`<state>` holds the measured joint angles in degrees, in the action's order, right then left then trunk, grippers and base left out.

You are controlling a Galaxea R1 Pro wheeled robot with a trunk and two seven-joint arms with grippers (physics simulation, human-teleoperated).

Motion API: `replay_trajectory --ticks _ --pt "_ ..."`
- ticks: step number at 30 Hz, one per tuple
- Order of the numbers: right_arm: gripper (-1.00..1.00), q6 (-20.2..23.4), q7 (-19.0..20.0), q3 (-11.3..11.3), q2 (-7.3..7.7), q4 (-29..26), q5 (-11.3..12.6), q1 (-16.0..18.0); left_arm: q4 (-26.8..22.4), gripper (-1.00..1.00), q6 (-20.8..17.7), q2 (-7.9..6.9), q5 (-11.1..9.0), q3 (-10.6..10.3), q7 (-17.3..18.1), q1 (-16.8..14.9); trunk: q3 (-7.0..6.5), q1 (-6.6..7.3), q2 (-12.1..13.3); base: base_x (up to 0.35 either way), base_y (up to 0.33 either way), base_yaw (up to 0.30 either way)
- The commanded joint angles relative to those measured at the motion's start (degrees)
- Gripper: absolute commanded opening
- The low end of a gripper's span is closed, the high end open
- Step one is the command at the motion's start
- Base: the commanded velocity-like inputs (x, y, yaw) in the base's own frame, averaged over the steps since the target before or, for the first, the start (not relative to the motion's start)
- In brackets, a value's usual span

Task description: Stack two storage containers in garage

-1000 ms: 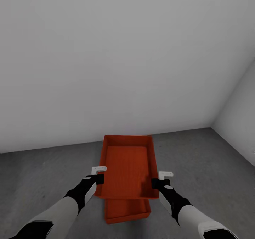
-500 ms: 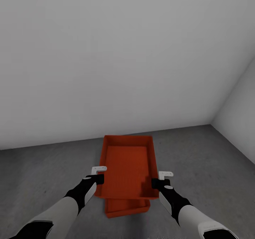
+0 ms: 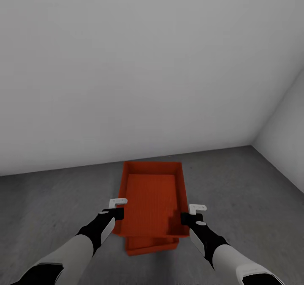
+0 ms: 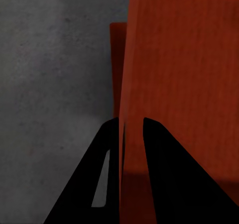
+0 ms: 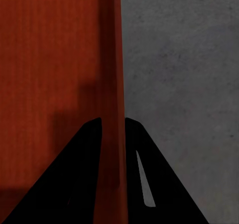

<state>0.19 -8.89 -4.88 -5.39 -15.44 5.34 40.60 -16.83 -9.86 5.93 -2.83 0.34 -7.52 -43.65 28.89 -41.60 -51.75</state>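
A: Left side first. What has the left gripper (image 3: 118, 209) got?

B: Its fingers (image 4: 164, 154) are pinched on the left long wall of the upper storage container (image 3: 153, 198), one finger outside the wall, one inside. Narrow gap, only the thin wall between them. Left wrist view confirms it: wall edge runs straight down between the two dark fingers.

A: And the bin itself?

B: Red-orange, open top, held level between both arms above the grey concrete floor (image 3: 59, 200). Directly under it lies the lower storage container (image 3: 152, 246), its near end showing past the held bin's near wall. Whether the two bins touch, cannot tell. In the left wrist view a strip of the lower bin (image 4: 116, 64) shows just beside the gripped wall.

A: Right side?

B: The right gripper (image 3: 191, 215) mirrors it: fingers (image 5: 82, 164) closed onto the right long wall, straddling it, floor (image 5: 179, 74) on the outer side.

A: Surroundings?

B: Plain grey-white wall (image 3: 147, 65) ahead, a corner with a second wall at far right.
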Motion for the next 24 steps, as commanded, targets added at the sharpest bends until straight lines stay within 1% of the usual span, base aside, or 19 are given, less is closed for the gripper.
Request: replay_trajectory --ticks 1,24 --pt "-1.00 -0.02 -0.60 0.84 0.26 0.14 0.62 0.01 -0.66 -1.00 2.21 -0.04 0.66 1.15 -0.56 -0.03 0.15 0.00 -0.04 0.000 0.000 0.000" --pt "-1.00 -0.02 -0.60 0.84 0.28 0.14 0.59 0.01 -0.66 -1.00 2.21 -0.04 0.64 1.15 -0.56 -0.03 2.26 0.00 -0.04 0.000 0.000 0.000"
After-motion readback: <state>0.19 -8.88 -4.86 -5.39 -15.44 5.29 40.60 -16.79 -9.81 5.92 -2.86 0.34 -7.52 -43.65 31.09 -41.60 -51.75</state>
